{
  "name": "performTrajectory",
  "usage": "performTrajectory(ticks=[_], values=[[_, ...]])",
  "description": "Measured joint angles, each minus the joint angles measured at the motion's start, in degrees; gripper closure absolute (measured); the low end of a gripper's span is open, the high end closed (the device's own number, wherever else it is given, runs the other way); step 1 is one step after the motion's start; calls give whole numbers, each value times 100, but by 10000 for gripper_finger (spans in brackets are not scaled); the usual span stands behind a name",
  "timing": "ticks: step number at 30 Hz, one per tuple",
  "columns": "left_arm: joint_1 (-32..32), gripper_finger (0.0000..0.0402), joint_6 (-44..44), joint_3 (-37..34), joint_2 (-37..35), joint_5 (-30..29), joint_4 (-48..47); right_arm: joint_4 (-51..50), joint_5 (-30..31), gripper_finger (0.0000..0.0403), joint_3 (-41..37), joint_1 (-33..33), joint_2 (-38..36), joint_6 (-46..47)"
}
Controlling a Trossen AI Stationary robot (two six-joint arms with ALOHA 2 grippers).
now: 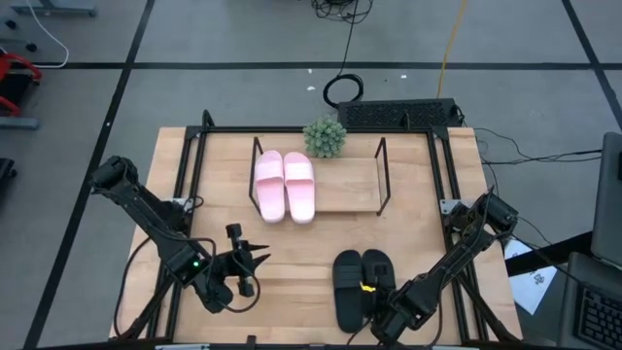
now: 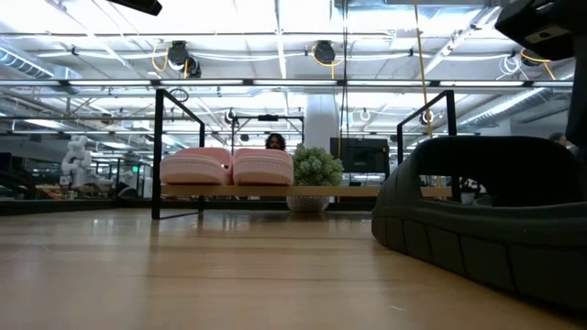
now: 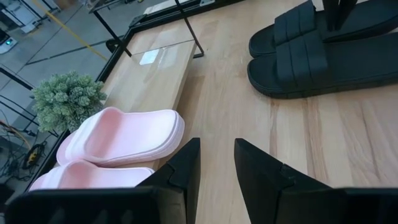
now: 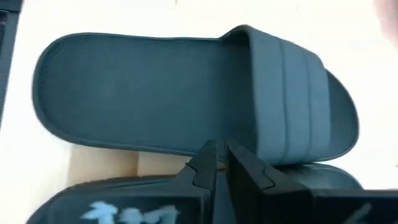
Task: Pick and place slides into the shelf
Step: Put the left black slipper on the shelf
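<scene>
matte black slides (image 1: 362, 285) lie on tabletop in front of smooth pink slides (image 1: 285, 185) on wooden shelf (image 1: 345, 185).

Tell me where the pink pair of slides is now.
In the high view, the pink slides lie side by side on the left half of the shelf, beside the small green plant.

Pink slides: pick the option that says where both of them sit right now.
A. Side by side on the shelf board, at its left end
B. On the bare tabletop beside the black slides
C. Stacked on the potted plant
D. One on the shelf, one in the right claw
A: the high view shows both pink slides lying side by side on the left end of the shelf, apart from the black slides on the tabletop.
</scene>
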Motion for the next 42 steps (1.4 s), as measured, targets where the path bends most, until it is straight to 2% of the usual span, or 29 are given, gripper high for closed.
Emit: performTrajectory(ticks=[12,14,17,20,24,31,37,42], values=[[0,300,1,0,2,2,0,66,138,383,-2,-17,-270,-116],[0,300,1,0,0,2,0,77,342,383,0,-17,-392,-169],[0,300,-1,0,2,2,2,86,723,383,0,-52,-609,-503],[0,300,-4,0,2,2,2,119,695,383,0,-182,-829,-880],[0,300,-3,0,2,4,4,217,163,383,0,-450,-1075,-1399],[0,300,-3,0,2,7,4,225,-1310,383,-61,-1298,-1436,-1797],[-7,300,-3,0,2,57,-2,271,-2436,383,-371,-1998,-1562,-1981],[-7,300,-7,0,2,153,-19,810,-3111,382,-740,-2350,-1572,-2125]])
